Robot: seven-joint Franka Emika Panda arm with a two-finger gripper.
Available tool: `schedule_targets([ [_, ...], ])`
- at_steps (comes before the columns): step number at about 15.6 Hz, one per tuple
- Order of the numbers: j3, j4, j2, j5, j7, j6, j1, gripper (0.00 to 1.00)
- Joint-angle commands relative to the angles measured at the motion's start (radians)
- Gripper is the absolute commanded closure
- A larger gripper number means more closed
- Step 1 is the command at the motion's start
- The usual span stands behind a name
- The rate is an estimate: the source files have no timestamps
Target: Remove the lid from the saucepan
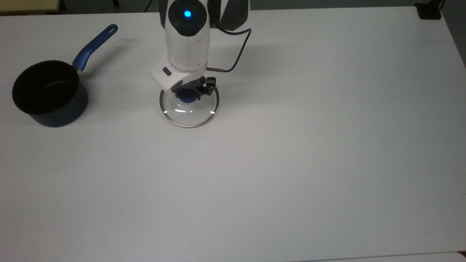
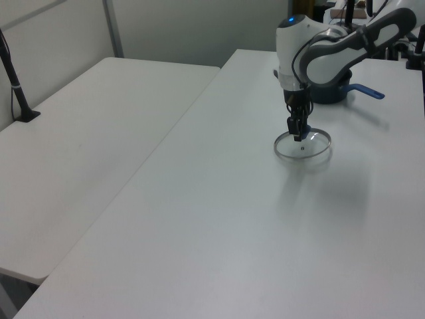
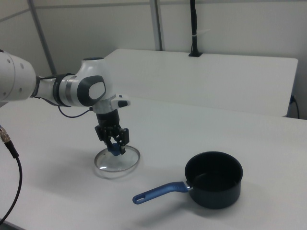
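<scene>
Lid point(image 1: 189, 109) held just above the table point(image 1: 291, 145), at pan's point(image 1: 49, 92) 3 o'clock in top view. Knob clenched by hand point(image 1: 188, 95). Glass judged stiff, slippery, fragile; knob best gripped.

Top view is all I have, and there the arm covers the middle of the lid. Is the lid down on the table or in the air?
Observer: In the right view the lid looks just above the table; I see a small gap under its rim.
Operator: How high is the gripper?
Observer: The right view shows the gripper low, right at the lid's centre.
Operator: Is the saucepan taller than the lid?
Observer: Yes, in the right view the saucepan stands clearly taller.
</scene>
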Motion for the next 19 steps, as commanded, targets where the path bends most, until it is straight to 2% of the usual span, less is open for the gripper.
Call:
schedule_targets([
  [1,-0.014,-0.044,-0.035,-0.016,0.051,0.018,0.043,0.0],
  [3,-0.014,-0.034,-0.045,-0.016,0.061,0.013,0.06,0.0],
  [6,-0.012,0.014,-0.091,-0.016,0.061,-0.085,0.064,0.0],
  [11,-0.011,0.075,-0.249,-0.016,0.061,-0.225,0.044,0.0],
  [13,-0.008,0.077,-0.295,-0.013,0.061,-0.254,0.006,0.0],
  [17,0.069,0.077,-0.332,-0.013,0.047,-0.306,-0.092,0.0],
  [19,0.092,0.077,-0.332,-0.013,0.048,-0.312,-0.112,0.0],
])
